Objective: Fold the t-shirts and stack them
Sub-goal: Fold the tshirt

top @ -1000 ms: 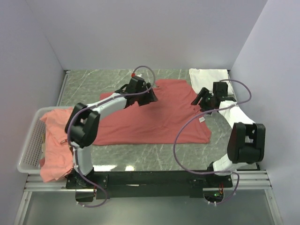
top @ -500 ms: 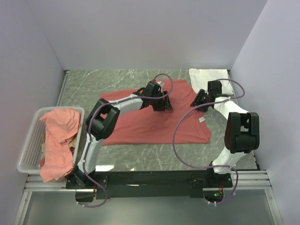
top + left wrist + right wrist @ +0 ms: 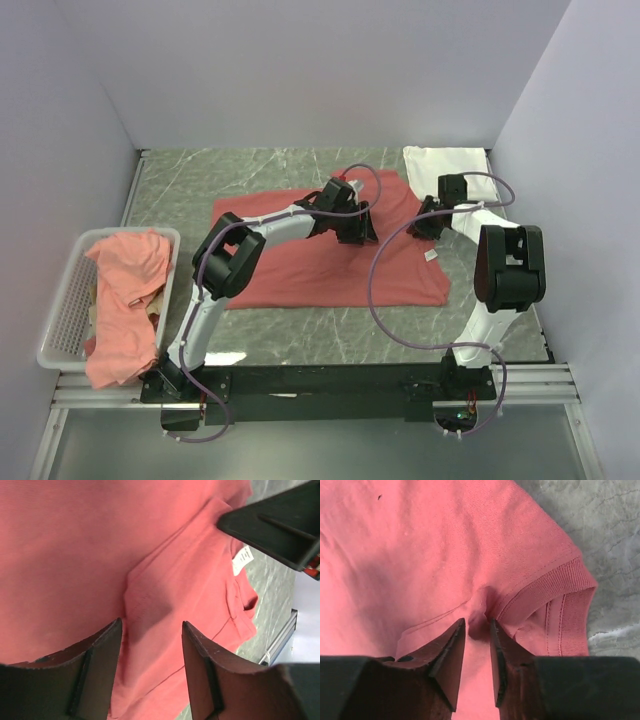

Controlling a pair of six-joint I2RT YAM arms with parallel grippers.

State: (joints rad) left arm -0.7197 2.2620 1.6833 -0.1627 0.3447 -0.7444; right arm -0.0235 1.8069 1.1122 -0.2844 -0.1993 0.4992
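One red t-shirt (image 3: pixel 330 270) ridge is pinched between right gripper (image 3: pixel 477 625) jaws; a second fold is straddled by the spread left gripper (image 3: pixel 151 630).

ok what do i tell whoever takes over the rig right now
Left gripper: open, jaws straddling a ridge of the spread salmon t-shirt.
Right gripper: pinched shut on the same shirt beside its ribbed neckband.
White t-shirt lies at the far right corner; more salmon t-shirts are heaped in the basket.
Done: one shirt laid flat.
To do: fold it, then the rest, and stack.
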